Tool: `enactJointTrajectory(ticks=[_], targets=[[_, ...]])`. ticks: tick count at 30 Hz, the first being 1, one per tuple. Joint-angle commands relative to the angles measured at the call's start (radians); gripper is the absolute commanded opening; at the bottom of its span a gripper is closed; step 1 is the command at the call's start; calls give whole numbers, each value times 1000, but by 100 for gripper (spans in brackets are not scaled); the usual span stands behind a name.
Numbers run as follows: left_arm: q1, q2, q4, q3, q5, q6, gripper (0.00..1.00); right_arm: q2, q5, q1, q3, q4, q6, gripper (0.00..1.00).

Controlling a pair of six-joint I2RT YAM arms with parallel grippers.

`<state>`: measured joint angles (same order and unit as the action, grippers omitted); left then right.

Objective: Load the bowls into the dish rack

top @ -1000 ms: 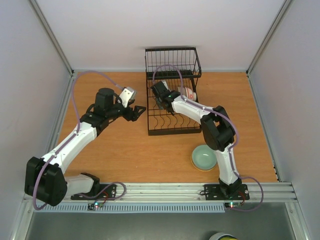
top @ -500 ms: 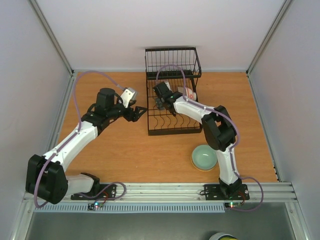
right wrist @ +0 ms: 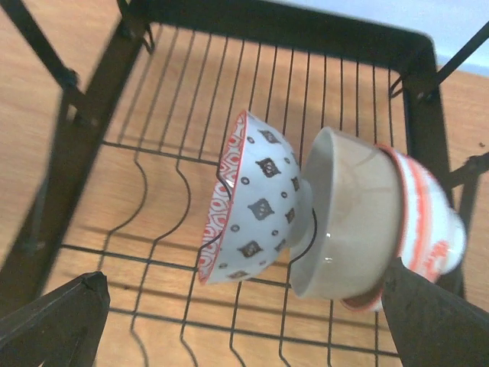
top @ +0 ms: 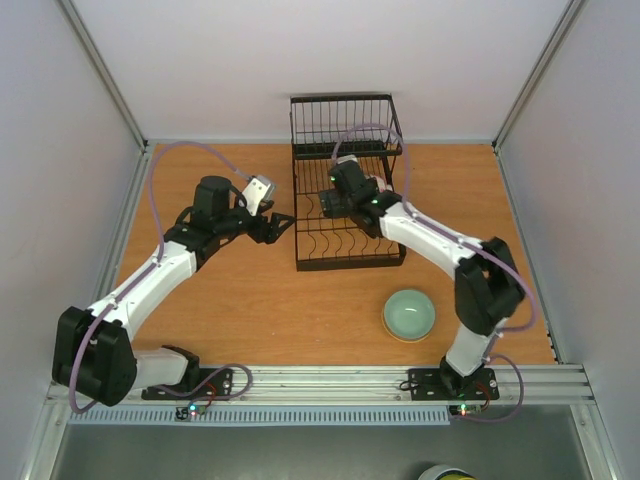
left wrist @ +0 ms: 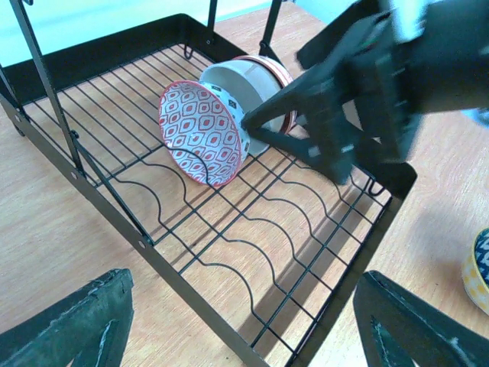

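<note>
The black wire dish rack [top: 345, 240] stands at the table's middle back. Three bowls stand on edge in it: a red-patterned bowl [right wrist: 256, 199], a cream bowl [right wrist: 351, 222] and a red-striped bowl [right wrist: 428, 222]. The patterned bowl [left wrist: 200, 134] and cream bowl [left wrist: 241, 76] also show in the left wrist view. My right gripper [top: 333, 205] hovers over the rack just by these bowls, open and empty [right wrist: 244, 336]. My left gripper [top: 275, 225] is open and empty [left wrist: 244, 329] beside the rack's left edge. A pale green bowl [top: 409, 315] sits on the table, front right.
The rack's taller basket section [top: 345, 125] rises at the back. Grey walls enclose the table on the left, right and back. The green bowl's edge [left wrist: 477, 271] shows at the right of the left wrist view.
My right arm's elbow has swung to the right and its gripper has shifted right over the rack. The left arm has barely moved.
</note>
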<state>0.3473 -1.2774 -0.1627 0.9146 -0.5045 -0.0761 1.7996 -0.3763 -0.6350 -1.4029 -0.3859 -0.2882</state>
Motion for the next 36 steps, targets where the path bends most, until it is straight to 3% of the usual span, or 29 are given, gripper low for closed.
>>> enactJointTrajectory(ticks=[1, 7, 12, 17, 26, 31, 36], targets=[[-1, -3, 66, -10, -14, -5, 79, -191, 48, -14, 75, 49, 24, 99], [16, -33, 50, 5, -30, -2, 76, -437, -23, -34, 202, -102, 164, 93], [51, -48, 35, 9, -17, -19, 76, -597, -178, -35, 291, -364, 418, 90], [75, -58, 27, 10, -8, -38, 76, -733, -165, -35, 427, -592, 597, 89], [100, -68, 20, 12, -8, -48, 76, -998, -81, -35, 605, -801, 787, 57], [106, -92, 19, 19, -14, -48, 76, -1035, -18, -35, 667, -804, 829, 44], [111, -94, 18, 18, -10, -53, 76, -1013, 39, -39, 736, -763, 856, 37]])
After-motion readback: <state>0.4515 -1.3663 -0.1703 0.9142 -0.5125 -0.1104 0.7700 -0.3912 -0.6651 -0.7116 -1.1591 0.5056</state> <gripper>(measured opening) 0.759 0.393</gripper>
